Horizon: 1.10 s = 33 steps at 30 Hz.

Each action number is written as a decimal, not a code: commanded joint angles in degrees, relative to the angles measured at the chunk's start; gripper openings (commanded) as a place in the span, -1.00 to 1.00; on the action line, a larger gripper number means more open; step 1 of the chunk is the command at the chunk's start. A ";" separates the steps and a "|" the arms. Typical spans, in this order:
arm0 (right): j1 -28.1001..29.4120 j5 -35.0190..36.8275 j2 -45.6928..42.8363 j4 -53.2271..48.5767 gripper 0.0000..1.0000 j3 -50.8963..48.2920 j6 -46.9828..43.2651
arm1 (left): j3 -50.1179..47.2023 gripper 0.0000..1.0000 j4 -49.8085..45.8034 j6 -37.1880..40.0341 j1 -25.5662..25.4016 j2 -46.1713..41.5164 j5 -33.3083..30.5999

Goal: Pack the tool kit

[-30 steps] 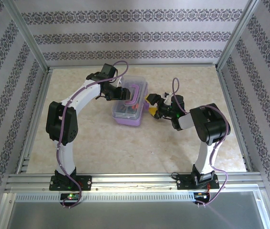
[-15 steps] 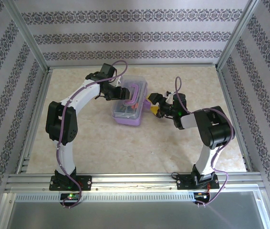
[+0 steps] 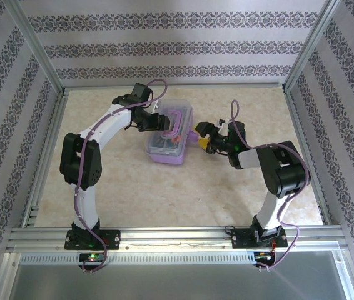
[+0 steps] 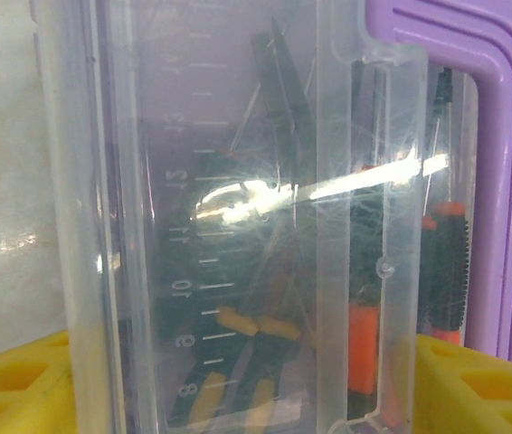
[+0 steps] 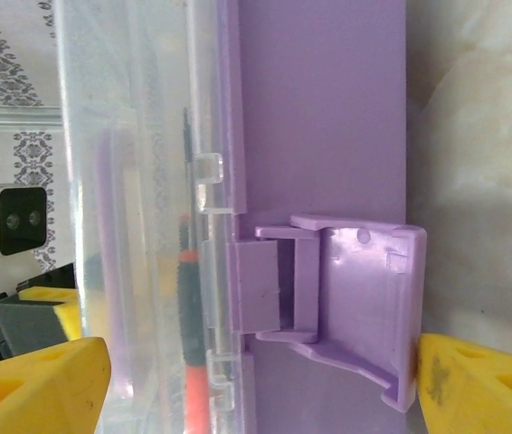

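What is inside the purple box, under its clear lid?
Through the clear lid, screwdrivers with black and orange-red handles and a tool with a pair of yellow-and-black handles lie inside the purple box. Glare and the lid's ribs cover their tips.

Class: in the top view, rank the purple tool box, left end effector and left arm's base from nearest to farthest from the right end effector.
1. Purple tool box: right beside the right end effector.
2. Left end effector: at the box's far side.
3. Left arm's base: near-left table edge.
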 commanded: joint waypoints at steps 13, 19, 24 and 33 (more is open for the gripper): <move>3.53 -7.07 2.28 5.97 0.65 8.05 -0.76 | -2.22 -0.07 -4.49 -0.59 -2.01 5.20 -2.39; 1.94 -8.35 -1.88 5.59 0.61 7.63 -0.84 | -2.27 -0.08 -4.33 -0.72 -2.26 5.12 -2.42; -0.53 -9.48 -9.87 -3.65 0.63 7.92 -5.47 | -2.14 -0.08 -4.30 -0.76 -2.33 5.45 -2.15; -8.29 0.12 -8.38 -23.93 0.20 3.46 -16.64 | -2.22 -0.09 -4.31 -0.84 -2.36 5.56 -1.94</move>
